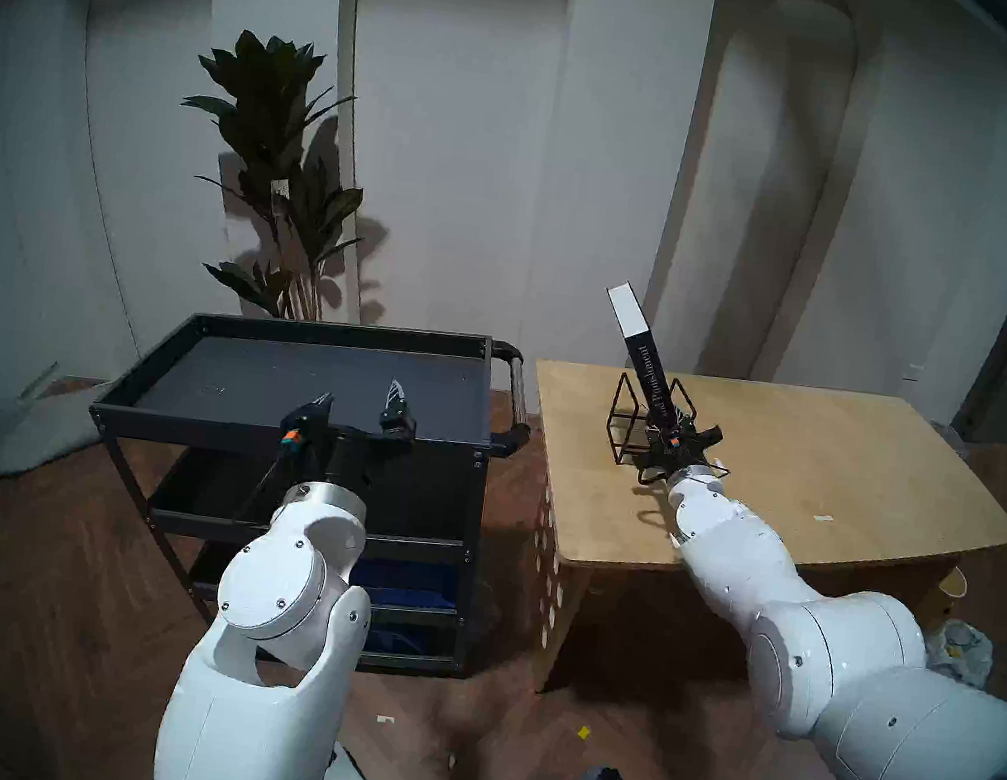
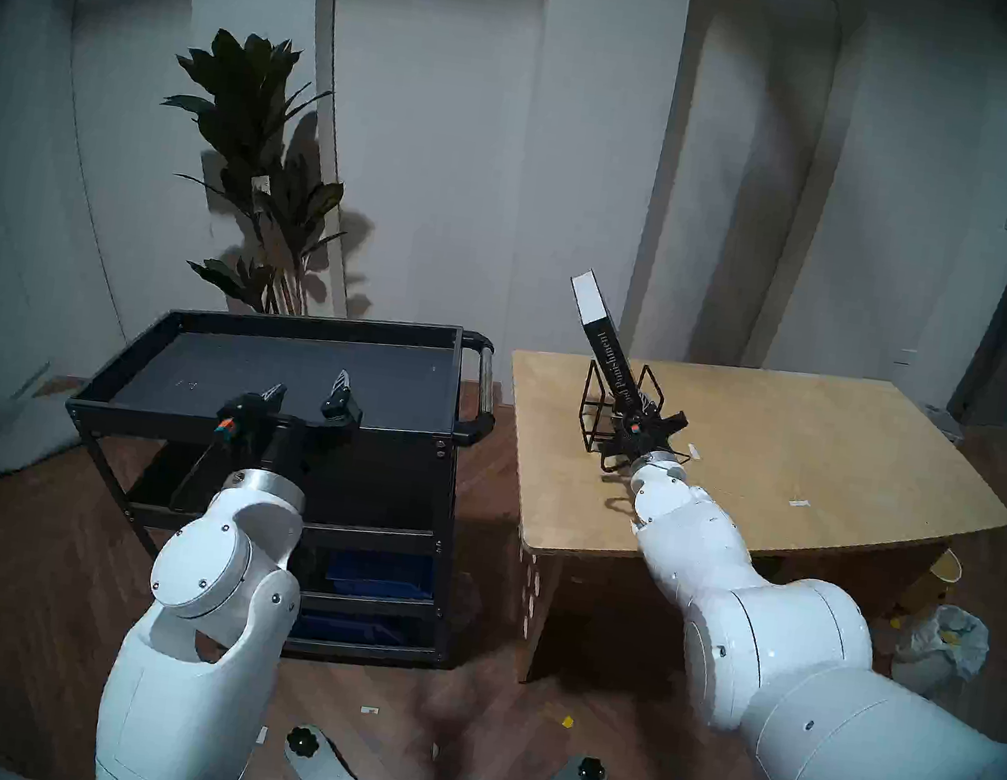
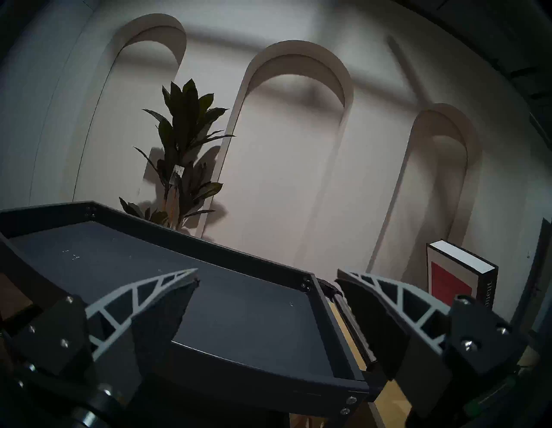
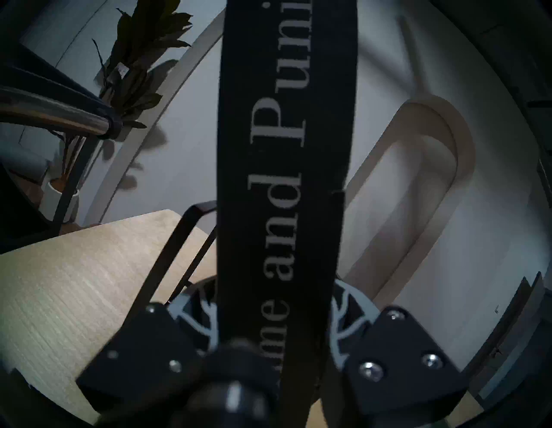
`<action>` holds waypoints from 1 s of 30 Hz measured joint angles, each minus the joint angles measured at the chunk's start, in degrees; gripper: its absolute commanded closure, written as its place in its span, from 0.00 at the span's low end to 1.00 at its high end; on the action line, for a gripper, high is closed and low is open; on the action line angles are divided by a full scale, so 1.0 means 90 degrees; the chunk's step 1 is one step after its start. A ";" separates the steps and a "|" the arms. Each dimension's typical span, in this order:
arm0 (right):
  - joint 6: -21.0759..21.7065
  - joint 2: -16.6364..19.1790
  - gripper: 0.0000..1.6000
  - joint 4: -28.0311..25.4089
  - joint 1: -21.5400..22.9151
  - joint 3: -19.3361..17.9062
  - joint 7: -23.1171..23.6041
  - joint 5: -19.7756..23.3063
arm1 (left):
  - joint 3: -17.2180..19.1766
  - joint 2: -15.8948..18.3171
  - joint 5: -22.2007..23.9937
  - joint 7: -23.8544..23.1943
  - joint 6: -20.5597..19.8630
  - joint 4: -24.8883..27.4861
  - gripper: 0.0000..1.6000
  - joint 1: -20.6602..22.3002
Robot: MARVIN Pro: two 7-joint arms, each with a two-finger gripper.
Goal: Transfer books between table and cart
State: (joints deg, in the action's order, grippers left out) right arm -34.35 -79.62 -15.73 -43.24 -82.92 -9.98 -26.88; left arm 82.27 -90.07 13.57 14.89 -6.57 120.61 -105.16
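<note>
My right gripper (image 1: 670, 429) is shut on the lower spine of the black book (image 1: 644, 359) with white "Crime and Punishment" lettering. The book leans up and to the left over the plywood table (image 1: 827, 457), beside a black wire rack (image 1: 624, 414). Its lower end is hidden by the fingers. In the right wrist view the spine (image 4: 283, 149) fills the middle between the fingers. My left gripper (image 1: 361, 397) is open and empty, just above the front of the black cart's top tray (image 1: 338, 328). In the left wrist view the book's red cover (image 3: 448, 284) shows at the right.
A tall potted plant (image 1: 276, 162) stands behind the cart. The cart's steel-bar handle (image 1: 518, 381) faces the table across a narrow strip of wood floor. Blue items (image 1: 408, 583) lie on a lower shelf. A yellowish bin and a bag of rubbish (image 1: 956, 644) sit on the floor at the right.
</note>
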 measured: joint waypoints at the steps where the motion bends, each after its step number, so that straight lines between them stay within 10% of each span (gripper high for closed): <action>1: -0.0022 0.0004 1.00 -0.0001 0.0002 0.0000 -0.0004 0.0000 | -0.0006 0.0004 0.0000 0.0003 -0.0001 0.0001 0.00 0.0000; 30: -0.1074 -0.0305 1.00 -0.1238 -0.0178 -0.0275 -0.0217 0.0420 | -0.0378 0.0158 0.0341 -0.0039 0.0008 0.0330 0.00 0.0011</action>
State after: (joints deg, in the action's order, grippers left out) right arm -44.02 -82.37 -26.87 -44.84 -85.40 -11.93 -23.10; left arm 78.87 -88.65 16.64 14.53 -6.50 123.58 -105.06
